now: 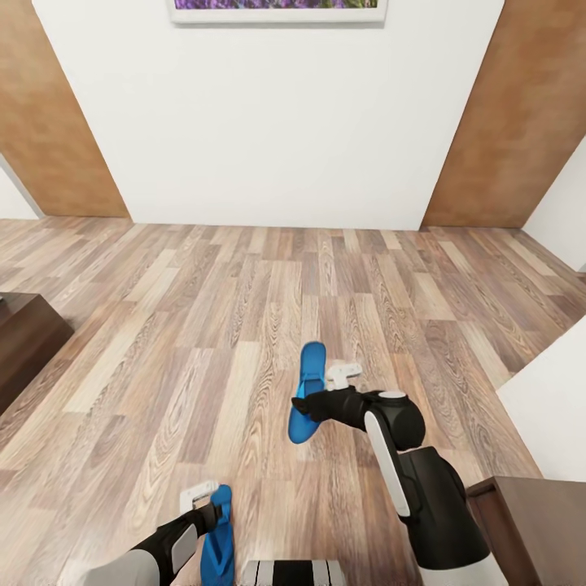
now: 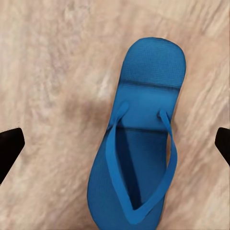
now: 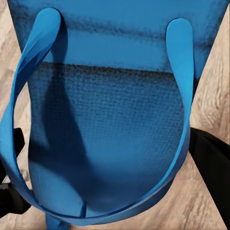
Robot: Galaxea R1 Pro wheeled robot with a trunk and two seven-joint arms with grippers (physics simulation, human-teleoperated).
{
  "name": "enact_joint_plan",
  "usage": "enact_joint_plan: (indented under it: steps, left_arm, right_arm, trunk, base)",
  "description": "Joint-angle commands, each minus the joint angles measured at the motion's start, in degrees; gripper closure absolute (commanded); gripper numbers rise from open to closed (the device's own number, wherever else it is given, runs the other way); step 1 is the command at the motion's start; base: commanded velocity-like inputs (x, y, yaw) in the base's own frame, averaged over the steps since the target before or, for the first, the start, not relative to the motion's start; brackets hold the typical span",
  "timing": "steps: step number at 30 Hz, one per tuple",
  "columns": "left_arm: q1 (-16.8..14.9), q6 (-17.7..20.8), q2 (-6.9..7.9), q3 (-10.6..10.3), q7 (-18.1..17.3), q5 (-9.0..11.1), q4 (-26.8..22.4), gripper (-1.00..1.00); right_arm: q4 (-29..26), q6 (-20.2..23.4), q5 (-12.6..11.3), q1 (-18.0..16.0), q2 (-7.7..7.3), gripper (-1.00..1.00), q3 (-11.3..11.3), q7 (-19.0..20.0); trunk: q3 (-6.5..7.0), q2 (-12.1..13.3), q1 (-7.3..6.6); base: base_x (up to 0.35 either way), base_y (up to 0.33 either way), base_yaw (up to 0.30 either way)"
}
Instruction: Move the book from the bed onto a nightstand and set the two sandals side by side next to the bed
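- My right gripper (image 1: 313, 404) holds one blue sandal (image 1: 308, 391) across its width, lifted over the plank floor (image 1: 203, 325).
- My left gripper (image 2: 115, 143) is spread wide, fingertips (image 2: 9, 148) on either side above the second sandal (image 2: 139, 143), which lies flat.
- There is open floor ahead to the white wall (image 1: 268, 122); dark furniture (image 1: 24, 342) flanks both sides.
- The right wrist view shows the woven footbed and the thong strap (image 3: 28, 96).

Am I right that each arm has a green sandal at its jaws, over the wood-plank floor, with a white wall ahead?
Not quite: both sandals are bright blue, not green. The head view shows one sandal at the right arm and the other sandal at the left arm, above the wood-plank floor, facing the white wall.
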Motion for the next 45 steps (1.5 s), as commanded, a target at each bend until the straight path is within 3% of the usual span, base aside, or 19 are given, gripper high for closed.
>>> enact_joint_plan:
  steps: [1,11,17,45]
  left_arm:
    - [0.0,0.1,-0.04,0.3,0.1,-0.5,-0.1,-1.0]
    - [0.0,0.1,-0.23,0.3,0.1,-0.5,-0.1,-1.0]
    - [0.0,0.0,-0.5,0.3,0.1,-0.5,-0.1,-1.0]
    - [-0.1,-0.1,-1.68,0.2,0.1,-0.5,0.0,-1.0]
  right_arm:
    - [0.0,0.3,-0.2,0.0,-0.01,1.0,-0.3,0.6]
    - [0.0,0.3,-0.2,0.0,-0.15,1.0,-2.2,2.7]
    - [0.0,0.3,-0.3,0.0,-0.17,1.0,-2.3,2.9]
    - [0.0,0.3,-0.3,0.0,-0.17,1.0,-2.4,3.0]
  trunk:
    - [-0.27,0.0,0.01]
    - [-0.27,0.0,0.01]
    - [-1.38,-0.1,0.14]
    - [-1.38,-0.1,0.14]
  base:
    - [0.0,0.0,0.0]
    - [0.0,0.0,0.0]
    - [0.0,0.0,0.0]
    - [0.0,0.0,0.0]
